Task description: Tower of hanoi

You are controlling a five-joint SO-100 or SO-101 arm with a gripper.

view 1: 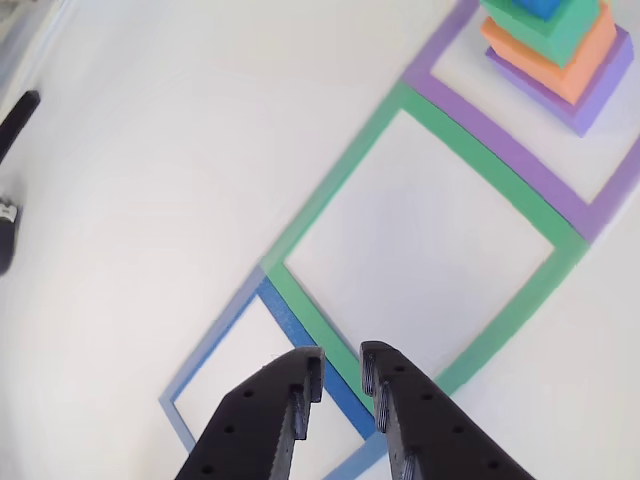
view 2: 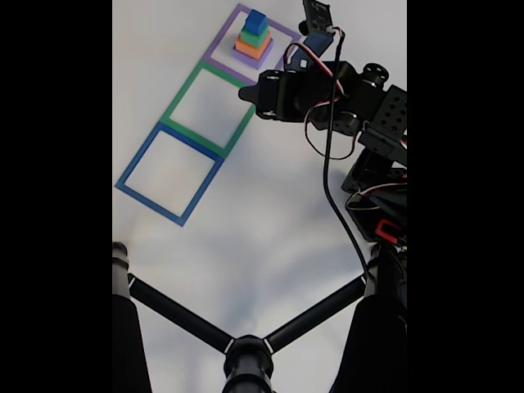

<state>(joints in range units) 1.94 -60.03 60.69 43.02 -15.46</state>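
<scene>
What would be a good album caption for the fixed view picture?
Robot arm beside a four-block foam tower in the purple square outline.

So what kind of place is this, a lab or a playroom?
Likely a hobby or lab robot bench: a plain white table, a small arm with loose wires, taped square outlines marking spots, and a foam block stack. A black tripod stands nearby.

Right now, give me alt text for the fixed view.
A four-block foam tower, blue on green on orange on purple, stands inside the purple tape square. Green and blue squares sit empty; the robot arm is at right.
</scene>
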